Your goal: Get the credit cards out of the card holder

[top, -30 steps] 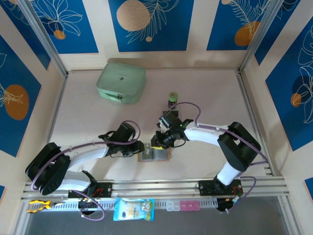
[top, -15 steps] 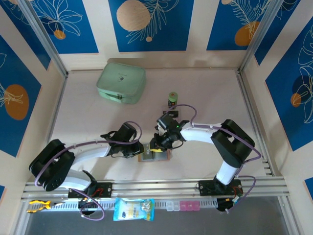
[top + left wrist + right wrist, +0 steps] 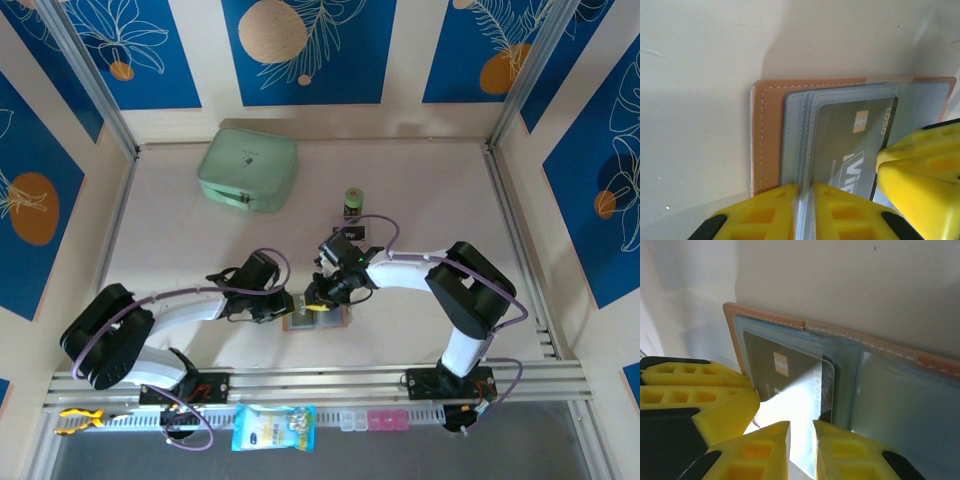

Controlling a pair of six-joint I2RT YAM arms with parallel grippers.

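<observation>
At the near edge of the table [image 3: 420, 200], beyond a blue packet [image 3: 273, 427] lying on the front rail, the two arms are seen reaching inward to meet over the card holder [image 3: 767, 140], which lies opened flat on the tabletop just ahead of the bases, its pinkish-brown stitched border showing around pale grey-blue inner panels. The left gripper [image 3: 805, 205] is brought almost fully together, and the edge of an inner panel is clamped in the thin slit between its yellow fingers. A dark credit card [image 3: 845, 145], with a gold chip and pale lettering, is seen lying in the holder's pocket. The right gripper [image 3: 801, 445] is set just beside the left one, its jaws narrowed to a slim gap into which the card's glossy near edge runs, though the card is not yet pinched there. Farther back, well apart from the holder, a small green-and-black cylinder [image 3: 353, 199] is stood upright, and a mint-green case [image 3: 248, 170] is placed near the far wall.
</observation>
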